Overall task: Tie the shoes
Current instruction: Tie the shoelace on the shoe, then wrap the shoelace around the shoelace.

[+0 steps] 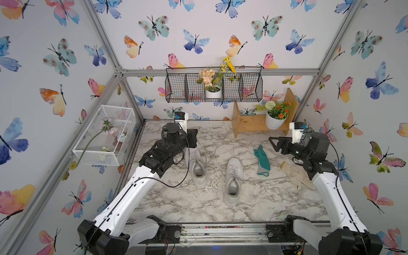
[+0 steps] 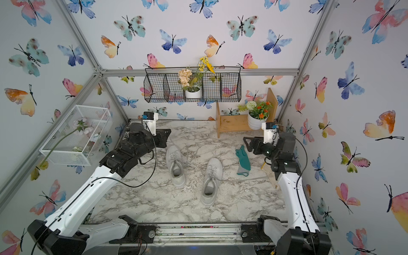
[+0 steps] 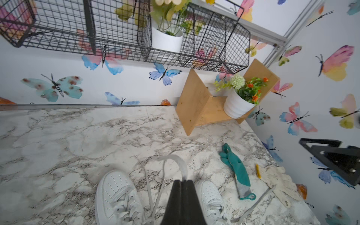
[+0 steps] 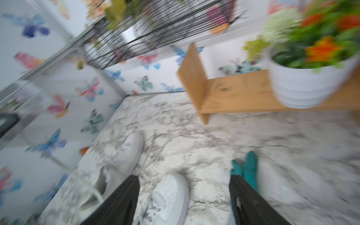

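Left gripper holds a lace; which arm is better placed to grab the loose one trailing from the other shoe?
Probably right. The right gripper is open and empty, and that loose lace trails toward its side, past the glove. The left gripper is shut on its lace.

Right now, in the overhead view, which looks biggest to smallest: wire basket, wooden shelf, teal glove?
In a top view:
1. wire basket
2. wooden shelf
3. teal glove
The basket hangs higher, maybe nearer the camera.
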`<state>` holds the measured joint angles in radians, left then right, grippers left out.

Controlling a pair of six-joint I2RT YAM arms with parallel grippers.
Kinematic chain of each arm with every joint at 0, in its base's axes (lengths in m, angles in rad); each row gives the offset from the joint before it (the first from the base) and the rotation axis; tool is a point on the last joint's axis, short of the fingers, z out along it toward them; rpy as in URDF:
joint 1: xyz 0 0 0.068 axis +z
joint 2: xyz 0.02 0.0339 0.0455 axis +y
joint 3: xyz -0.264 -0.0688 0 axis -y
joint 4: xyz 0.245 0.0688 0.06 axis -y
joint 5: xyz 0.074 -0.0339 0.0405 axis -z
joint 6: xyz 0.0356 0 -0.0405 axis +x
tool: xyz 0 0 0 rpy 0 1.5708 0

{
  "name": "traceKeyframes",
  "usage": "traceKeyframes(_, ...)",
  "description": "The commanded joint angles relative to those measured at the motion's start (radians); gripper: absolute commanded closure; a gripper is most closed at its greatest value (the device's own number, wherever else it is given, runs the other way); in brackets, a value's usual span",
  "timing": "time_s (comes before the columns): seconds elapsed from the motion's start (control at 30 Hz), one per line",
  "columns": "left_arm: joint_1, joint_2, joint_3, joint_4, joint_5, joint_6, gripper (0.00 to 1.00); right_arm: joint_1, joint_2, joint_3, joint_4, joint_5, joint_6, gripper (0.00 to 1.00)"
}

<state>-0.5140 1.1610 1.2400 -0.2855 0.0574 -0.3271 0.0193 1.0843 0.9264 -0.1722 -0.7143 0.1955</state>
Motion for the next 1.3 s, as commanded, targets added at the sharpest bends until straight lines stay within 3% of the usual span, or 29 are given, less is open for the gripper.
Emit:
traceKeyframes(0.0,-0.015,-0.009,0.038,0.018,0.076,-0.038,1.00,0.144,0.013,-0.031,-0.013,-0.115,-0.096,0.20)
traceKeyframes(0.17,-0.018,-0.009,0.062,0.040,0.118,-0.072,1.00,0.408,0.081,-0.086,0.019,0.000,-0.196,0.17)
traceKeyframes(0.27,-0.018,-0.015,0.062,0.053,0.117,-0.085,1.00,0.500,0.156,-0.084,0.033,0.070,-0.230,0.18)
traceKeyframes(0.63,-0.018,-0.019,0.069,0.064,0.099,-0.104,1.00,0.594,0.354,-0.049,0.137,0.129,-0.243,0.27)
traceKeyframes(0.7,-0.018,-0.022,0.069,0.061,0.090,-0.101,1.00,0.596,0.361,-0.045,0.140,0.122,-0.236,0.35)
traceKeyframes(0.77,-0.019,-0.024,0.069,0.049,0.080,-0.095,1.00,0.596,0.347,-0.044,0.130,0.135,-0.231,0.48)
traceKeyframes(0.93,-0.027,-0.032,0.040,0.006,0.072,-0.059,1.00,0.596,0.250,-0.089,0.141,0.211,-0.189,0.95)
traceKeyframes(1.13,-0.136,-0.070,-0.064,-0.095,-0.006,-0.010,1.00,0.594,0.129,-0.157,0.151,0.299,-0.114,0.98)
traceKeyframes(1.27,-0.243,-0.103,-0.194,-0.134,-0.049,-0.072,1.00,0.594,0.085,-0.174,0.139,0.321,-0.087,0.98)
